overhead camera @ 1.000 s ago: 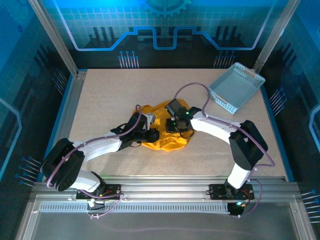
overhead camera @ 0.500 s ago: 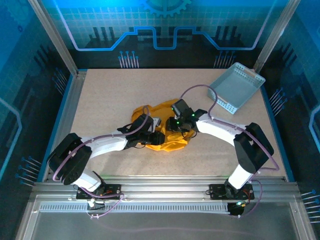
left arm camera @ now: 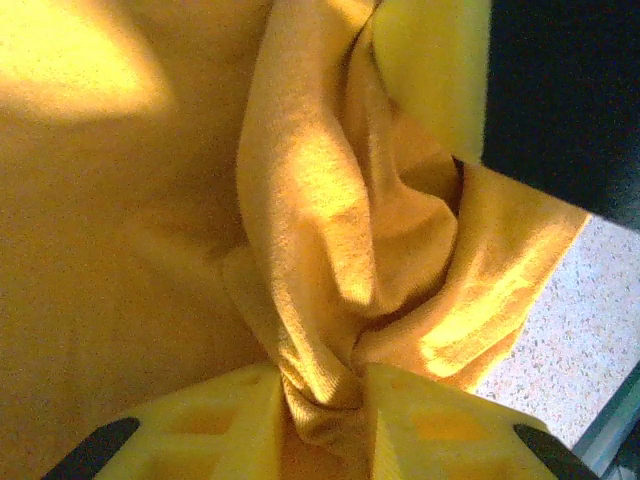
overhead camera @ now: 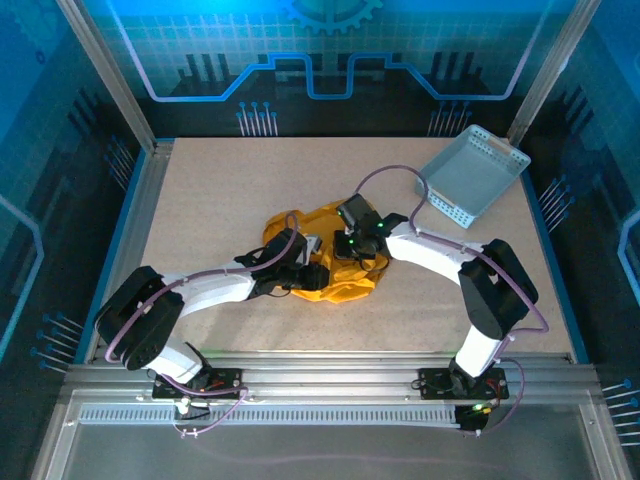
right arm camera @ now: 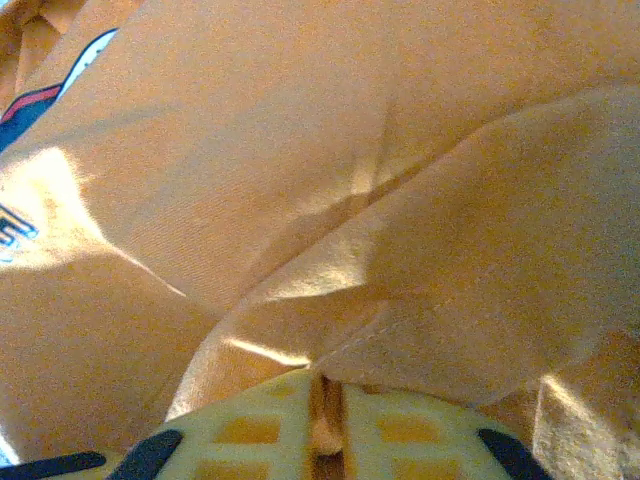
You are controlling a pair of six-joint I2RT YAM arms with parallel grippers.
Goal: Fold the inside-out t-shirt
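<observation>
**Both pincers gathered on the shirt**

Since a moment ago, my left arm has slid further in over the cloth and my right pincer has snapped together. The inside-out t-shirt (overhead camera: 345,285) has bunched up a little more on its left side.

It lies as a crumpled heap in the middle of the table (overhead camera: 220,190), well apart from the basket (overhead camera: 470,175) at the far right corner.

My left gripper (left arm camera: 322,385) is clamped on a thick twisted rope of the fabric, so its fingers stand a bit apart with the wad between them. I judge I took that much because the heap offers no flat edge on that side.

My right gripper (right arm camera: 322,385) is pressed together on a thin hemmed fold, with a sliver of cloth in the slit between the pads. An edge of the dark print (right arm camera: 40,90) peeks out beyond.

Holding two separate spots lets me pull them apart and spread the heap. As I see it, folding cannot begin until the shirt lies flat. The thick grip may drag hidden layers along.
</observation>
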